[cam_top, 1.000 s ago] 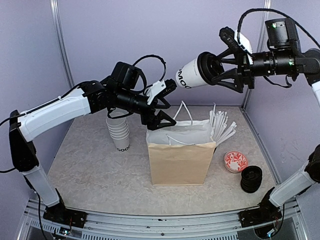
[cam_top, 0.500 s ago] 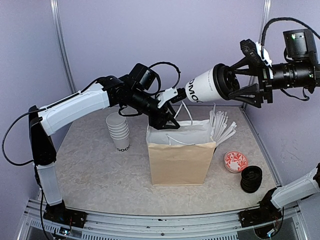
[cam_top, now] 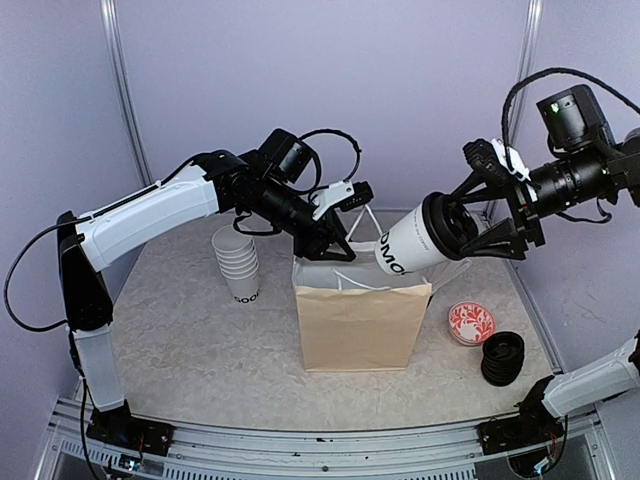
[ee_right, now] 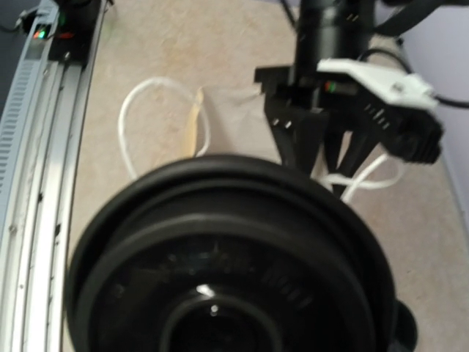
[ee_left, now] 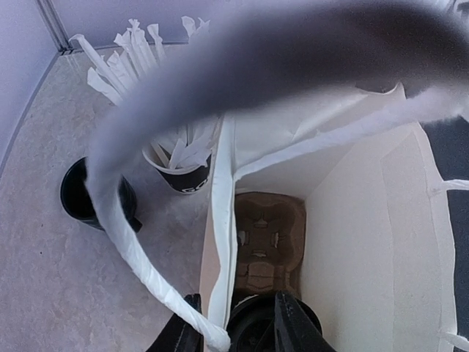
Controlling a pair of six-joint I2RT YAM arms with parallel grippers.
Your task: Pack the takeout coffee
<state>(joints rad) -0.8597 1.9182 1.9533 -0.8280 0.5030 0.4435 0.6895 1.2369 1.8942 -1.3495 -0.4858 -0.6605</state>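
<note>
My right gripper (cam_top: 455,228) is shut on a takeout coffee (cam_top: 405,250), a white cup with black lettering. It holds the cup tilted, base down-left, just above the mouth of the brown paper bag (cam_top: 360,325). The cup's black lid (ee_right: 220,271) fills the right wrist view. My left gripper (ee_left: 236,326) is open but narrow. It straddles the bag's wall (ee_left: 220,242), one finger outside and one inside. Deep inside lie the brown cup tray (ee_left: 267,238) and the black lid of another cup (ee_left: 256,330).
A stack of white cups (cam_top: 237,262) stands left of the bag. A black cup with white sticks (ee_left: 179,172) stands by the bag's right side. A red-patterned disc (cam_top: 471,322) and a stack of black lids (cam_top: 503,357) lie at the right. White handles (ee_left: 139,257) loop from the bag's rim.
My right gripper has carried the cup down and slightly right, from high at the back to the bag's mouth. The left gripper reached the bag's rim and its jaws have narrowed.
</note>
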